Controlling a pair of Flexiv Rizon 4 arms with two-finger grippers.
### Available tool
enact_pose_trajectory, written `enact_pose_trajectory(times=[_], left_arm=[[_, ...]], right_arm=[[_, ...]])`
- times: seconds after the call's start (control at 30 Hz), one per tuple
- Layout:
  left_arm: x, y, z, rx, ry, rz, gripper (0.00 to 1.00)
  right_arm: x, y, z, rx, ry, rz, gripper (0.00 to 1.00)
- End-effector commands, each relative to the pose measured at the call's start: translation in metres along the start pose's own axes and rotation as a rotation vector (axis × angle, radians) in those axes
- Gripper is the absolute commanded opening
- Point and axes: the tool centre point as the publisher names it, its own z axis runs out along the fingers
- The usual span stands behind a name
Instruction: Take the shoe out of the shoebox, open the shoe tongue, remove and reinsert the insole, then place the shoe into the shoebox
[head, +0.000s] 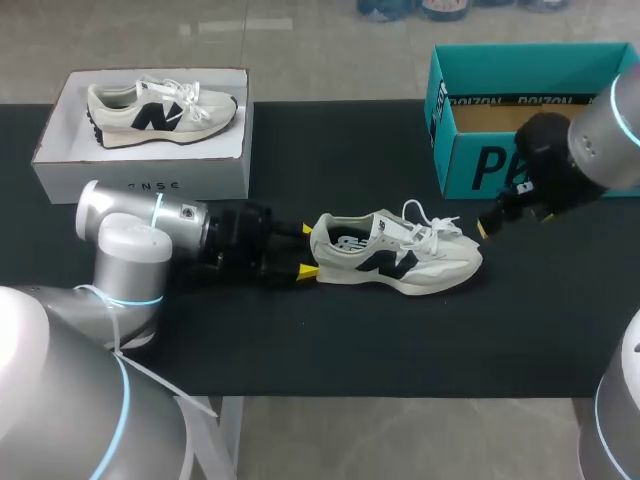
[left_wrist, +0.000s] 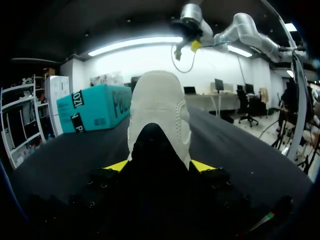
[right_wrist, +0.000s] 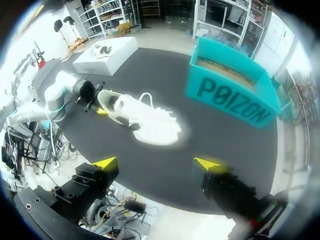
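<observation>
A cream sneaker (head: 395, 255) with a dark logo and loose white laces stands on its sole on the black table (head: 400, 340), toe pointing right. My left gripper (head: 306, 250) is shut on its heel, a yellow tip on each side. In the left wrist view the heel (left_wrist: 160, 110) fills the space between the fingers of the left gripper (left_wrist: 160, 165). My right gripper (head: 490, 225) hangs open above the table, between the toe and the teal shoebox (head: 520, 150). Its wrist view looks down on the sneaker (right_wrist: 140, 117) ahead of the open right gripper (right_wrist: 157, 163).
The open teal shoebox (right_wrist: 232, 82) stands at the table's back right. At the back left, a white box (head: 140, 170) holds a second, similar sneaker (head: 160, 110). The table's front edge runs well below the sneaker.
</observation>
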Motion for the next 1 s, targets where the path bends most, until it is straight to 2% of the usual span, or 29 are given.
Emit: enact_pose_trajectory(times=[0.03,0.53,0.73,1.0], left_arm=[[0.0,0.002,0.002,-0.001,0.0,0.001,0.0],[0.0,0.002,0.002,-0.001,0.0,0.001,0.0],[0.0,0.002,0.002,-0.001,0.0,0.001,0.0],[0.0,0.002,0.002,-0.001,0.0,0.001,0.0]], right_arm=[[0.011,0.027,0.013,0.088,0.045,-0.005,1.0],[0.011,0.027,0.013,0.088,0.045,-0.005,1.0],[0.05,0.031,0.026,0.056,0.089,0.069,1.0],[0.094,0.042,0.048,0.056,0.055,0.153,1.0]])
